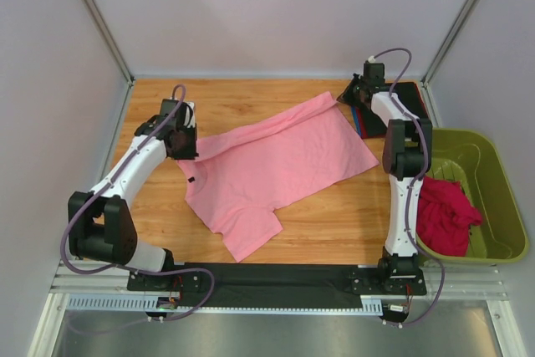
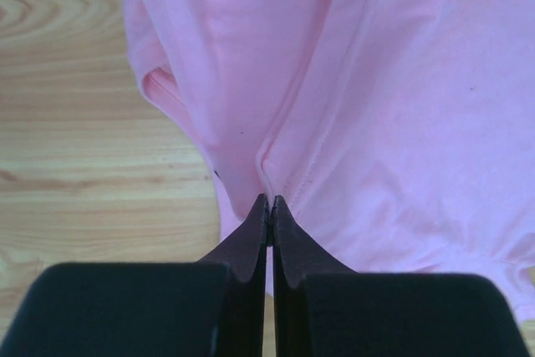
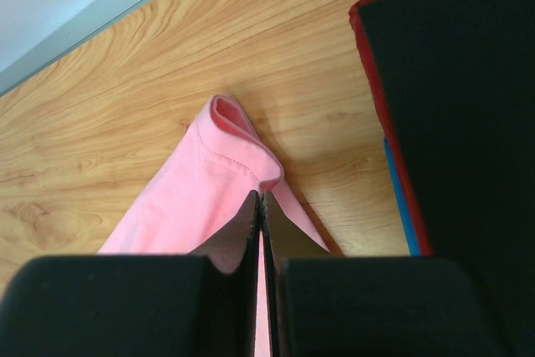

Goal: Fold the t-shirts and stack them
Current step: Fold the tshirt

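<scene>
The pink t-shirt [image 1: 276,165] spread across the middle of the bench [image 1: 334,223] is light, limp cloth that will sag and wrinkle wherever you leave it unsupported, so take it by hems, corners or seams and keep it taut between two holds. Your left tool [image 2: 269,202] is closed tight, pinching a fold at the shirt's left edge. Your right tool [image 3: 261,196] is likewise closed on the bunched corner toward the bench's far right corner, just beside the stack of folded shirts [image 3: 451,81].
</scene>
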{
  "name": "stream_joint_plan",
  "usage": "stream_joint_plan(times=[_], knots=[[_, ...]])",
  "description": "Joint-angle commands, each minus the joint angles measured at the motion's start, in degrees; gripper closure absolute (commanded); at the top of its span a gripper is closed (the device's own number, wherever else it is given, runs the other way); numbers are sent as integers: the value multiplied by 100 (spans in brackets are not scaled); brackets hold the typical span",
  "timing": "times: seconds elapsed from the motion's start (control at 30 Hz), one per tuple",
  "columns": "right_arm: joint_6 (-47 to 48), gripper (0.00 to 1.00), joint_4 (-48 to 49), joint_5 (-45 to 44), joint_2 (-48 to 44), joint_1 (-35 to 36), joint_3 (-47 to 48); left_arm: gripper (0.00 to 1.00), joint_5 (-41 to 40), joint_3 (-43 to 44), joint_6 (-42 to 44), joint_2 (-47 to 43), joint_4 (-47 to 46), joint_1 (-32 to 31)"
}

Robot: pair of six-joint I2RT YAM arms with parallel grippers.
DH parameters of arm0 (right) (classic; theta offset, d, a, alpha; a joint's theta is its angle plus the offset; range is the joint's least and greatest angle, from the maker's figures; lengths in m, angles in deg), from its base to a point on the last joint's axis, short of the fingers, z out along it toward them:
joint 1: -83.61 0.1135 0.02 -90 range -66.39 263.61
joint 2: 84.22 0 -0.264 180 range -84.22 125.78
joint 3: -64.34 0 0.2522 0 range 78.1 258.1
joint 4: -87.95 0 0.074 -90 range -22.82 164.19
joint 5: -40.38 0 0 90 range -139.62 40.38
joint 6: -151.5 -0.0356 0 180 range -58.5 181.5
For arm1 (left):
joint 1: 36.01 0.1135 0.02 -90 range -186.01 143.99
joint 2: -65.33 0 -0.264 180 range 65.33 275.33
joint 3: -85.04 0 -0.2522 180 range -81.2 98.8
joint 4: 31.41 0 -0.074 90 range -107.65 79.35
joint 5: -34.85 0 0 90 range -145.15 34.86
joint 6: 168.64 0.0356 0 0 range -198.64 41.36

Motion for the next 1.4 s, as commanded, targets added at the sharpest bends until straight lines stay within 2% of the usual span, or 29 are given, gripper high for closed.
stream_joint_plan(times=[0.0,0.2,0.37,0.47,0.5,0.57,0.6,0.67,0.8,0.97,1.13,1.23,1.37], knots=[[121,100,84,76,-436,-27,-47,100,220,-94,-396,-78,237,-146],[130,100,84,59,-480,-27,-135,100,158,-156,-511,115,589,-226],[147,99,6,50,-471,-27,-170,99,694,-191,-712,115,536,-279],[121,92,-169,33,-515,-27,-136,88,862,-148,-1116,194,860,-287],[86,85,-258,15,-584,-27,-118,82,914,-104,-1178,194,948,-287],[59,78,-626,-55,-699,-27,-56,75,1081,19,-1380,107,1081,-287],[42,76,-776,-90,-856,-27,-4,66,1090,55,-1425,63,1098,-287],[-19,70,-1222,-187,-1059,-27,-12,64,802,247,-1512,1,1168,-279],[-72,65,-2129,-371,-1683,17,-152,53,-209,827,-1513,194,1493,-130],[33,65,-2912,-451,-2612,245,-1030,52,-307,881,-1513,615,1126,695],[121,65,-2983,-539,-3537,395,-2024,51,579,714,-1408,1028,141,1478],[95,65,-3001,-276,-3889,412,-2498,52,730,907,-1162,1485,123,1654],[261,66,-2826,-108,-3943,553,-2991,51,862,846,-1065,1722,-378,1839]])
